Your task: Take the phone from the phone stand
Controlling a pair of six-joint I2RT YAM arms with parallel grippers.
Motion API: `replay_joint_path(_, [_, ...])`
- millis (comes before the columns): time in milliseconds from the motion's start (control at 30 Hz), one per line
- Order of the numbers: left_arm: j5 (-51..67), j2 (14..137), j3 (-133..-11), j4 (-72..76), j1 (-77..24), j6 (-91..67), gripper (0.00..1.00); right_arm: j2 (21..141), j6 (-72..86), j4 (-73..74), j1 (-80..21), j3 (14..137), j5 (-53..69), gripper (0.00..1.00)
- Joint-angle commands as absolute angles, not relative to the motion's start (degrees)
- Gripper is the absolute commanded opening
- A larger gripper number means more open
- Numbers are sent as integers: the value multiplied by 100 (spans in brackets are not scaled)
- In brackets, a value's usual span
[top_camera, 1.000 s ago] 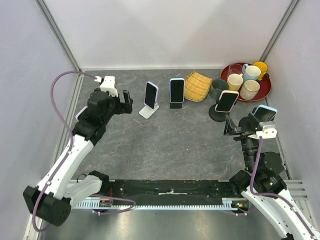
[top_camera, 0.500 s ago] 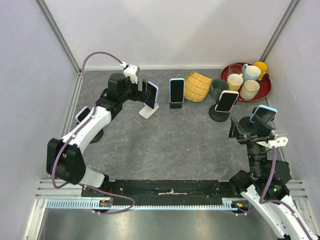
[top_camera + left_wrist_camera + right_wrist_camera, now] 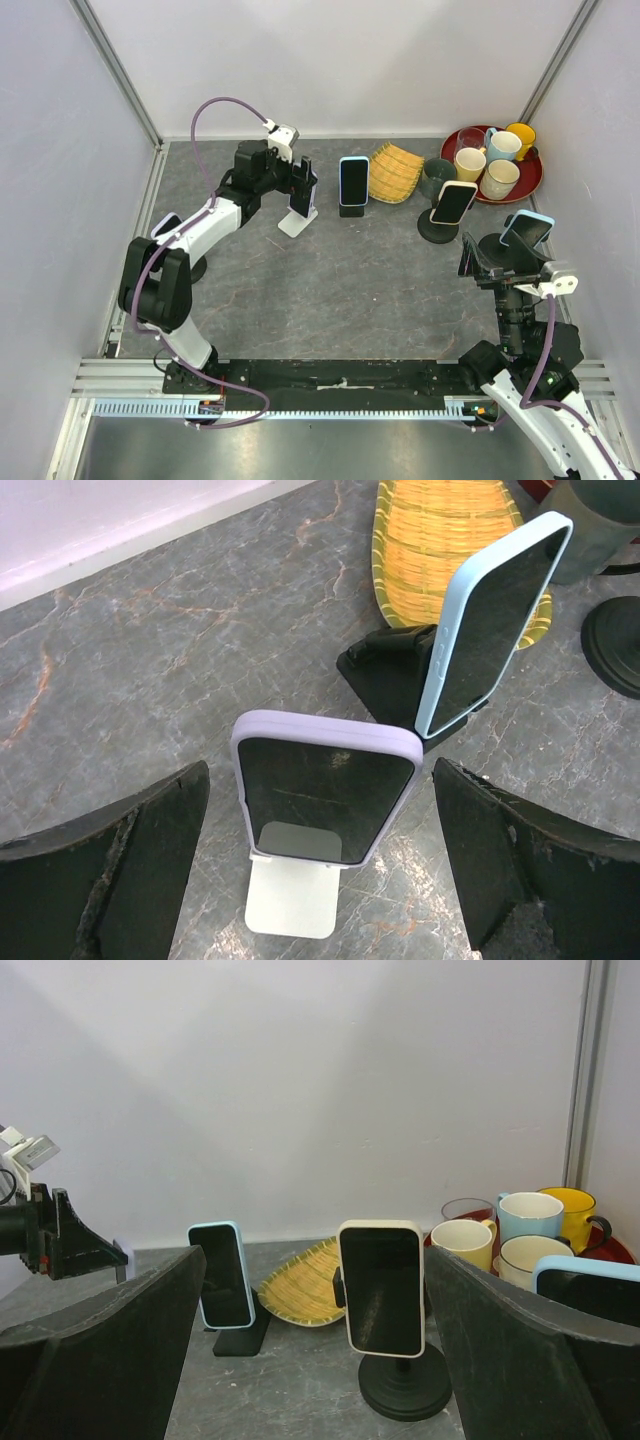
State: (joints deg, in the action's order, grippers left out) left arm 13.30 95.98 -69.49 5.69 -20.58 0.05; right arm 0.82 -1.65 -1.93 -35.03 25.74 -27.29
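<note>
A lavender-cased phone point(image 3: 325, 785) leans on a white stand point(image 3: 293, 900), screen toward the left wrist camera. My left gripper point(image 3: 320, 870) is open, with one finger point(image 3: 110, 880) on each side of the phone and neither touching it. In the top view the left gripper point(image 3: 300, 178) is right at this phone point(image 3: 301, 203) and its stand point(image 3: 295, 224). My right gripper point(image 3: 472, 260) is open and empty. It faces a cream phone point(image 3: 383, 1288) on a round black stand point(image 3: 405, 1390).
A light-blue phone point(image 3: 353, 181) on a black stand sits right of the lavender one, by a yellow woven tray point(image 3: 396, 172). A red tray point(image 3: 530, 182) of mugs stands at the back right. Another blue phone point(image 3: 528, 228) is near the right arm, and one more phone point(image 3: 165, 226) at the left.
My left arm swung right and forward until its open jaws flank the lavender phone. My right arm rose slightly and then held still.
</note>
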Motion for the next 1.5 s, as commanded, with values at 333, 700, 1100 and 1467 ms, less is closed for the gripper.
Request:
replay_joint_path(333, [1723, 9896, -7058, 1221, -2039, 799, 100, 35, -114, -360, -3524, 2540, -2768, 98])
replay_joint_path(700, [1714, 10134, -7093, 1309, -2039, 853, 89, 62, -123, -352, -3524, 2540, -2760, 98])
replay_joint_path(1100, [1986, 9783, -6979, 1450, -2039, 659, 51, 88, -123, -352, -3525, 2540, -2751, 98])
replay_joint_path(1467, [1415, 8693, -6416, 2363, -2057, 440, 22, 79, -106, -343, -3524, 2549, -2672, 98])
